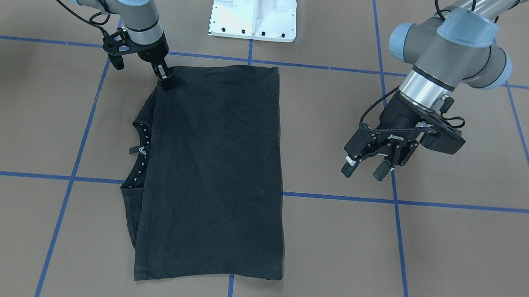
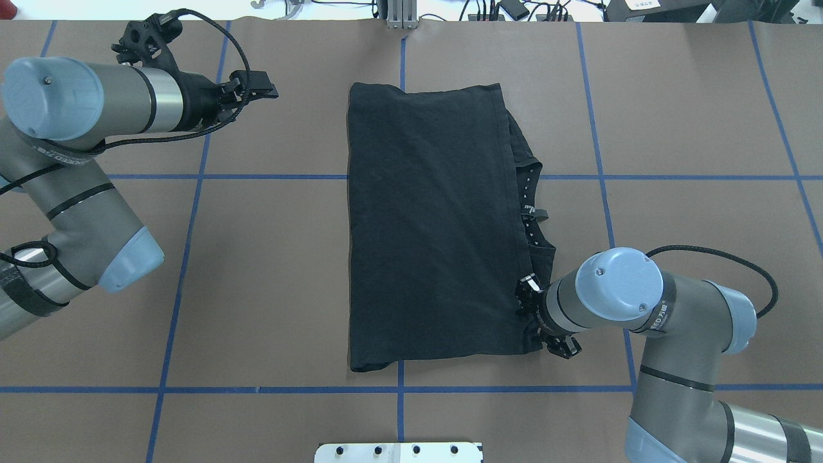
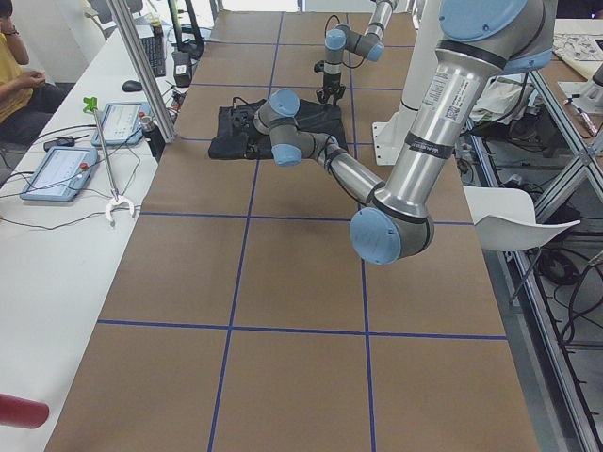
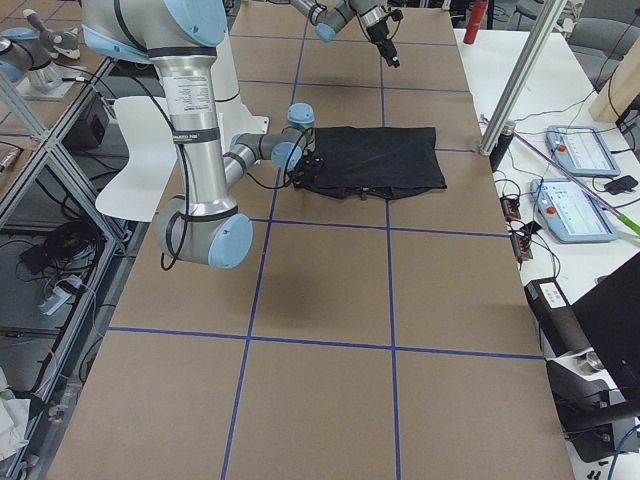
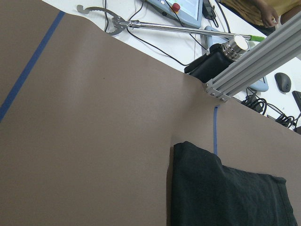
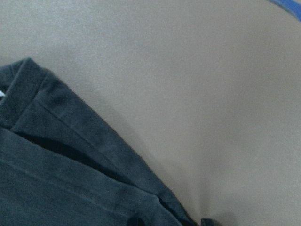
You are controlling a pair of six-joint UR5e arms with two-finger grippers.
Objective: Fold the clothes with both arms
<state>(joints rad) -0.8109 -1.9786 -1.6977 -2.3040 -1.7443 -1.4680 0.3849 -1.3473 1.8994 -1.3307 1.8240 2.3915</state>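
The black T-shirt (image 1: 218, 163) lies folded in a long rectangle on the brown table; it also shows in the overhead view (image 2: 431, 218). Its white-dotted neck tape (image 1: 141, 155) peeks out along one long edge, and the logo is hidden. My right gripper (image 1: 164, 79) is down on the shirt's corner nearest my base, fingers half open and closing on the cloth (image 6: 56, 179). My left gripper (image 1: 364, 171) is open and empty, held above bare table well away from the shirt's other long edge. The left wrist view shows the shirt's far corner (image 5: 225, 197).
The white bolted base plate (image 1: 254, 9) stands at the table's edge by my base. Blue tape lines (image 2: 398, 389) grid the table. An aluminium post (image 5: 254, 56), a grabber tool (image 5: 141, 26) and tablets sit on the operators' bench, and a seated person (image 3: 14, 66) is beside it.
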